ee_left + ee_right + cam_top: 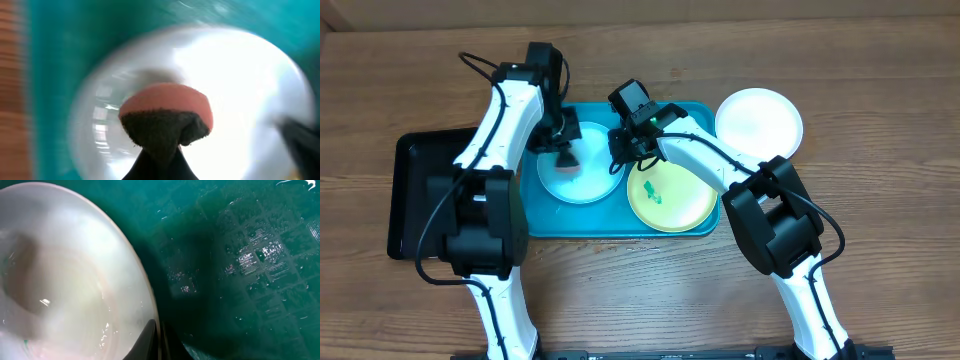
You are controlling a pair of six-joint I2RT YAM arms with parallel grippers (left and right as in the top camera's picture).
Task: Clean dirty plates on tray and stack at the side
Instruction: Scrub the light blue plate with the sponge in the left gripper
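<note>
Sponge (165,117) nearest, clamped between left gripper (159,162) fingers, on pale cyan plate (240,75) inside teal tray (60,30). Press evenly, sweep in circles; brace rim with right gripper (160,341), fingers together there. Visible from overhead only: 1 smeared yellow-green plate (670,195) on tray, 1 white plate (758,122) off it, on wooden table (880,60).

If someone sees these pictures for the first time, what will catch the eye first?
First comes the teal tray in the middle of the table, where the left end effector holds a sponge on the pale cyan plate. Beside it in the tray, the yellow-green plate shows bright green smears. A white plate lies apart on the wood, just past the tray's far right corner.
</note>
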